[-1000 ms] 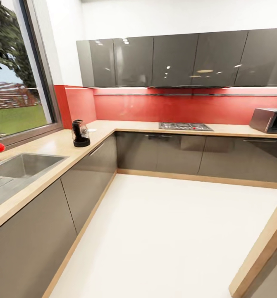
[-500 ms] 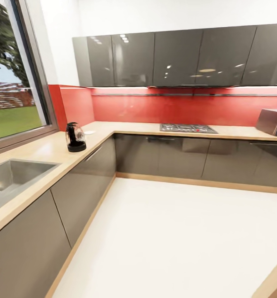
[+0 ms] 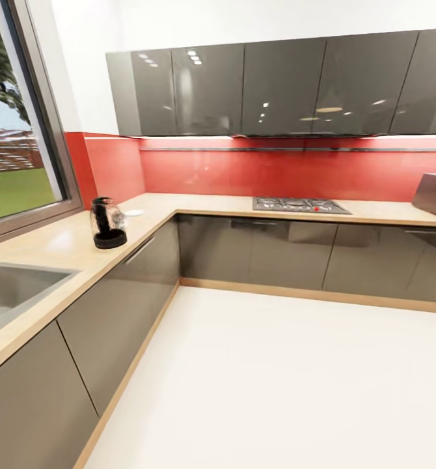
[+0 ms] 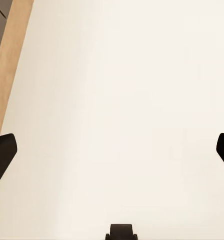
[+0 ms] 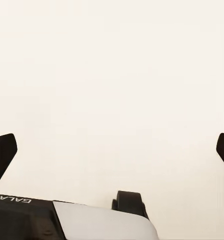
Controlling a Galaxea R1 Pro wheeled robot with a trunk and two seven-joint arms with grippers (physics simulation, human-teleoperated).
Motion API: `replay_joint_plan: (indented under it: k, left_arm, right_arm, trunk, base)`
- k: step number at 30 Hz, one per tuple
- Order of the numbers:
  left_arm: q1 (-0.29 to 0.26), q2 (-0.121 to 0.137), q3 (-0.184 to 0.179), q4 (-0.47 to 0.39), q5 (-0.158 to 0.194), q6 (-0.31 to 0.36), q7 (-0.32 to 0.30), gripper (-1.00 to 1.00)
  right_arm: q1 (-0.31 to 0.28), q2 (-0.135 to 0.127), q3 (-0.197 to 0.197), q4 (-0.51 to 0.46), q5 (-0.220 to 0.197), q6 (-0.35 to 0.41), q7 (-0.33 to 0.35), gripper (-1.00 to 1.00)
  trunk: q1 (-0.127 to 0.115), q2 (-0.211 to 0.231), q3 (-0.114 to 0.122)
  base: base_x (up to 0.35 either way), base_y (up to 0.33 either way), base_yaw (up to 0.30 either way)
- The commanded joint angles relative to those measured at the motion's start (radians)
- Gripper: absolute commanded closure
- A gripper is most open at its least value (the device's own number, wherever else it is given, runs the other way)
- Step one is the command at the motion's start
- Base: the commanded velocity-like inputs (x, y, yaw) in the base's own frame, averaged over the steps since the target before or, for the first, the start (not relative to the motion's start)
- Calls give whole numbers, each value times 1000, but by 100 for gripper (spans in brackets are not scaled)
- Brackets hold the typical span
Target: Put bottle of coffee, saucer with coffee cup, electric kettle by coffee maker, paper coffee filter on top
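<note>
Well apart from both arms' spread, empty fingers (image 4: 4, 155), the electric kettle (image 3: 107, 223) on the kitchen countertop (image 3: 55, 244).

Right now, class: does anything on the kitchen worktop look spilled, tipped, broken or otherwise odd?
Nothing stands out. The electric kettle stands upright on the kitchen countertop, with a small white item lying flat just behind it.

Wood-grain kitchen countertop (image 3: 68, 244), glossy cabinets (image 3: 270, 88)
</note>
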Motion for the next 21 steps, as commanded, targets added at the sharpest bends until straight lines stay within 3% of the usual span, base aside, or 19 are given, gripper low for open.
replay_joint_plan:
  k: [1,21]
  left_arm:
    - [0,0,0,-2,0,0,0,-100]
    - [0,0,0,-2,0,0,0,-100]
  right_arm:
    - [-1,0,2,0,0,-1,0,-100]
    - [-1,1,2,8,0,-1,0,-100]
  trunk:
    - [1,0,-1]
    - [1,0,-1]
  base:
    - [326,-87,0]
    - [308,-142,10]
